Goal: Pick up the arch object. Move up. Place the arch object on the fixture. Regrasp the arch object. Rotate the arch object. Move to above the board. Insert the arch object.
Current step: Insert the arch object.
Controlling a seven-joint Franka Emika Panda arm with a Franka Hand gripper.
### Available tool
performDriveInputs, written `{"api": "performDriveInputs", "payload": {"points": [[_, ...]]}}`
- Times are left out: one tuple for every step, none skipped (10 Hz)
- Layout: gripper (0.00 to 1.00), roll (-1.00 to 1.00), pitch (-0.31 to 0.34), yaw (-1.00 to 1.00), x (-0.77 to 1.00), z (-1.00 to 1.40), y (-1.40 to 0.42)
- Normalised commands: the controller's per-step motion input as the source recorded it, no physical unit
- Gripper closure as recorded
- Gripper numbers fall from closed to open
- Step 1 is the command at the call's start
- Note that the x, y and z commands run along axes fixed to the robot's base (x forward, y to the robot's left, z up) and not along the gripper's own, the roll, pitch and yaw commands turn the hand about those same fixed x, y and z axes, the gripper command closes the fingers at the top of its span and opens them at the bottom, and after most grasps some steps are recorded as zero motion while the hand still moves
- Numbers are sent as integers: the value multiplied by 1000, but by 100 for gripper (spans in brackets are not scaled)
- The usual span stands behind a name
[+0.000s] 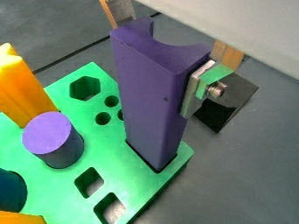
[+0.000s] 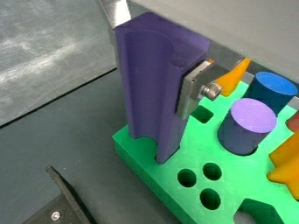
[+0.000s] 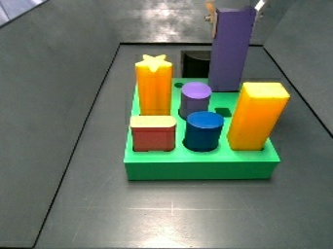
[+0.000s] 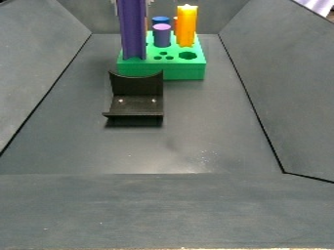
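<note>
Purple arch object stands upright w/ its lower end in a slot at the corner of the green board; same piece seen in a wrist view, in a side view and in a side view. Concave groove runs down its whole length. Gripper pinches the arch object near its top: silver finger plate w/ bolt pressed flat on one face, jaws closed onto the piece.

Board in a side view: arch at approx 1 o'clock of board centre, at the far edge. Purple cylinder just beside the arch, approx 8 o'clock from it. Orange star post at 10 o'clock of board, yellow block at 3 o'clock, blue cylinder at 6, red block at 8. Small empty holes in the board near the arch's foot.

Fixture, dark L bracket, sits on the floor at 12 o'clock from the board, apart from it; arch not touching it.
</note>
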Motion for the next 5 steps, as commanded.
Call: {"api": "performDriveInputs", "payload": {"points": [[100,141,34,0,149,-217,-49],[100,97,34,6,131,-197,0],[100,119,36,43,109,-229,0],[100,261,27,71,46,-420,0],[100,410,0,83,0,-523,0]]}}
